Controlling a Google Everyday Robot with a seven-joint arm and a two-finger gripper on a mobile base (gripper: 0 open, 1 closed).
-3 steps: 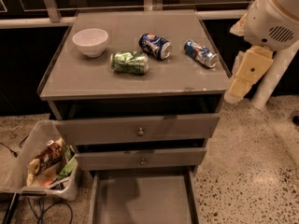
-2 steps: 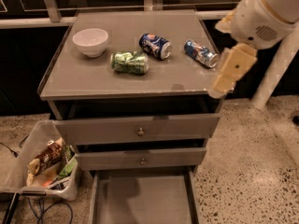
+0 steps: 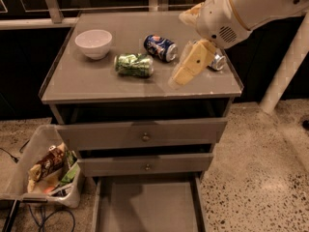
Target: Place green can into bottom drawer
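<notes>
The green can (image 3: 134, 65) lies on its side near the middle of the grey cabinet top (image 3: 96, 88). The bottom drawer (image 3: 145, 204) is pulled out at the foot of the cabinet, a flat grey tray with nothing in it. My gripper (image 3: 179, 79) hangs from the white arm above the cabinet top, a short way to the right of the green can and apart from it. It points down and to the left.
A white bowl (image 3: 93, 43) stands at the back left of the top. A dark blue can (image 3: 161, 48) lies behind the green can. A blue-and-silver can (image 3: 217, 61) is partly hidden behind my arm. A clear bin of snacks (image 3: 46, 170) sits on the floor at the left.
My arm and gripper have swung left from beside the cabinet's right edge to over its top, closer to the green can. The cans and bowl have not moved.
</notes>
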